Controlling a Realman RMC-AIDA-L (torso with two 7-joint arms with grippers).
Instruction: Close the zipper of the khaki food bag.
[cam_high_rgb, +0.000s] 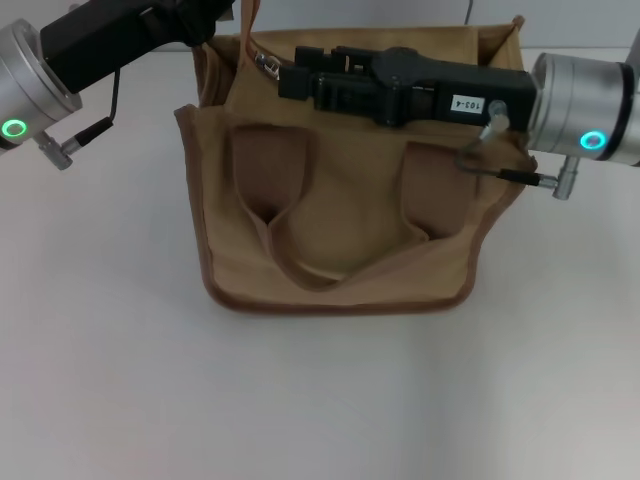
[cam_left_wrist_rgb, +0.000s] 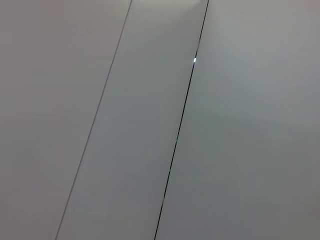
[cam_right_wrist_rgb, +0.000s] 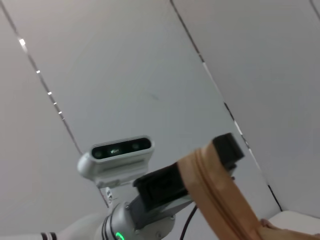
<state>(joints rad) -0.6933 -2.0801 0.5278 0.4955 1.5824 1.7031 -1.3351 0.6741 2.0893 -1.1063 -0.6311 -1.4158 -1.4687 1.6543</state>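
Left gripper (cam_high_rgb: 205, 30): at the khaki food bag's far left corner, reaching in from the upper left; its black body reaches past the bag's top edge there. Its fingertips are out of the head view, above its top edge, so whether it grips anything cannot be told.
Left wrist view: only pale flat panels with thin seams; no bag in it.
Khaki food bag (cam_high_rgb: 340, 200): a boxy canvas tote with darker brown trim, standing on the white table (cam_high_rgb: 110, 350), between the two arms. One looped brown handle hangs down its near face.
Zipper (cam_right_wrist_rgb: 220, 200): in the right wrist view a tan zipper strip with a centre seam rises slanting from the bag, passing in front of the black left gripper. The pull tab cannot be made out for certain; a small shiny metal piece shows near the bag's far left corner in the head view.
Right gripper (cam_high_rgb: 288, 75): lying across the bag's top, reaching from the right side toward the far left corner. Its fingertips are just beside the shiny piece; whether they pinch anything cannot be told.
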